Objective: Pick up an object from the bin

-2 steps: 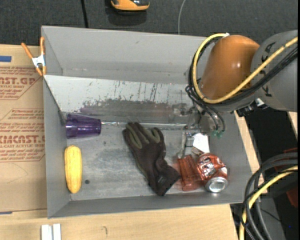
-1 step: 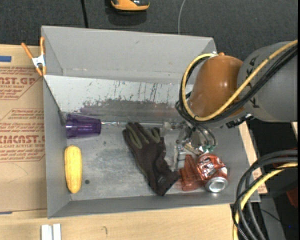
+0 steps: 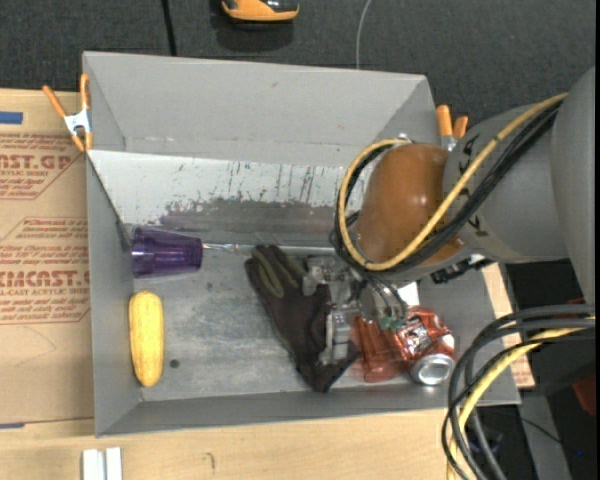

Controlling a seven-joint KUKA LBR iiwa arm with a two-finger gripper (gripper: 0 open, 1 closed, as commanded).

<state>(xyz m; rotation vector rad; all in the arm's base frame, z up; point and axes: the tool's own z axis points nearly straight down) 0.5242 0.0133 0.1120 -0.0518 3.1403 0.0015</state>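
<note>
- Claw [image 3: 337,340]: lowered into the front-right part of the bin, over the lower end of a dark brown glove. Whether it is spread or pressed together cannot be told, because wrist hardware and dark fabric mask its tip. Contact with the glove cannot be confirmed either.
- Bin [image 3: 230,98]: grey metal, with sloped walls and a scuffed, scratched floor. Four loose things lie on the floor, none stacked on another.
- Arm: enters from the right. An orange-brown domed cover [image 3: 405,203] sits just above the claw, ringed by yellow and black cables [image 3: 352,183].
- Dark brown glove [image 3: 285,303]: the largest loose thing and the one under the claw. It lies limp on the floor, running diagonally from the centre of the bin down toward the front wall.
- Crushed red can [image 3: 405,343]: on its side in the front-right corner, just to the right of the claw. Its silver end faces the front wall. It lies just beside the lower end of the glove.
- Yellow corn cob [image 3: 146,336]: lies lengthwise along the left wall near the front-left corner, well apart from the claw and the glove.
- Purple cup [image 3: 165,255]: on its side at the foot of the back wall, left side. It is near the corn cob but not touching it, and well apart from the claw.
</note>
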